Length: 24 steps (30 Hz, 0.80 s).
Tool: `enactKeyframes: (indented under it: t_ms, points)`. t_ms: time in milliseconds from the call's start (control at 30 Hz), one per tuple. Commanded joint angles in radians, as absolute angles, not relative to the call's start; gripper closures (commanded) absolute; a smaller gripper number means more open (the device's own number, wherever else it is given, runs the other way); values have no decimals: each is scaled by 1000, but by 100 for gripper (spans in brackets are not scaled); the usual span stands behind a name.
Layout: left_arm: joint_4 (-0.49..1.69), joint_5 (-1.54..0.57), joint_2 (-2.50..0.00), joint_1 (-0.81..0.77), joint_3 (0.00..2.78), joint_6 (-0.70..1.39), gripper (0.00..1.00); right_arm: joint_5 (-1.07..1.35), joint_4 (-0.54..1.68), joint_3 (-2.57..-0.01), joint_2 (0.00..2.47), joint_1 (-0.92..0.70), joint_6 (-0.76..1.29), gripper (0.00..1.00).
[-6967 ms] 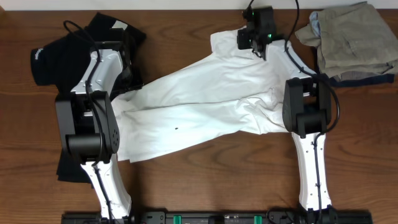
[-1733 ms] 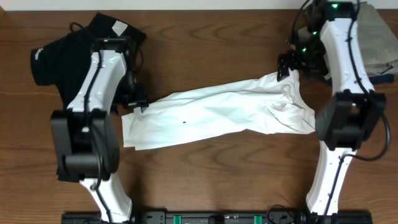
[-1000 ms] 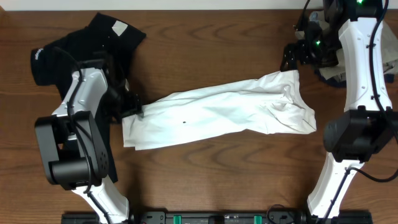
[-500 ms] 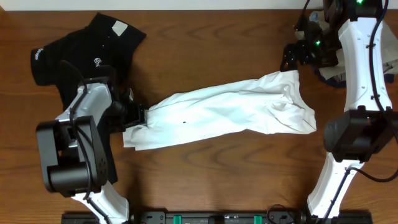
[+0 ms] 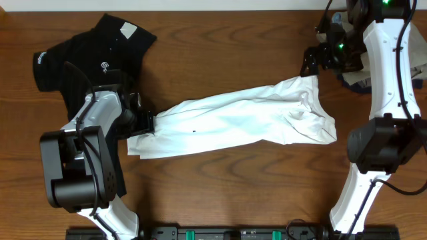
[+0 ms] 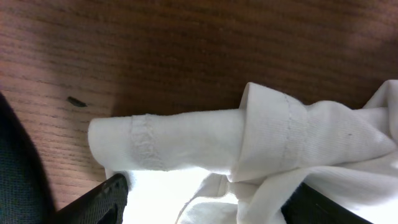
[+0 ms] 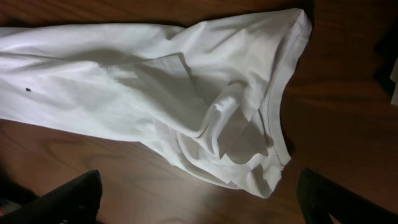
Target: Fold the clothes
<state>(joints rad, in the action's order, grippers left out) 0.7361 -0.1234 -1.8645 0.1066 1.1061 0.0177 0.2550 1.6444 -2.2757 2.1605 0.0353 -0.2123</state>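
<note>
The white T-shirt [image 5: 240, 123] lies bunched in a long band across the middle of the table. Its neck end [image 7: 249, 143] is on the right and its hem end [image 6: 186, 140] on the left. My left gripper [image 5: 148, 123] sits low at the hem end. It is open, with rolled white cloth lying between its wide-apart fingers [image 6: 109, 196]. My right gripper [image 5: 311, 65] hovers open just beyond the neck end, with the shirt's end showing between its fingers [image 7: 68, 199]. The black shirt [image 5: 87, 53] lies spread at the far left, behind the left arm.
A khaki stack [image 5: 419, 65] at the far right edge is mostly hidden by the right arm. Both arm bases stand at the table's front edge. Bare wood [image 5: 227, 60] shows in front of and behind the white band.
My left gripper slid toward the front onto the shirt's hem end, and that end shifted slightly. The right gripper has opened, risen and moved away, and the shirt's right end has shifted toward the front.
</note>
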Motion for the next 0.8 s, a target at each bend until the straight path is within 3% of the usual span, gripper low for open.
enactKeyframes:
  t_ms: [0, 500, 767]
  points:
    - [733, -41, -1932, 116, 1067, 4, 24, 267, 1643, -2286, 2149, 43, -225, 2]
    - [821, -58, -1801, 114, 1121, 11, 25, 270, 1631, -2286, 2149, 42, -225, 1]
    - [810, 38, -1803, 114, 1117, 12, 24, 270, 1630, -2286, 2149, 42, -226, 1]
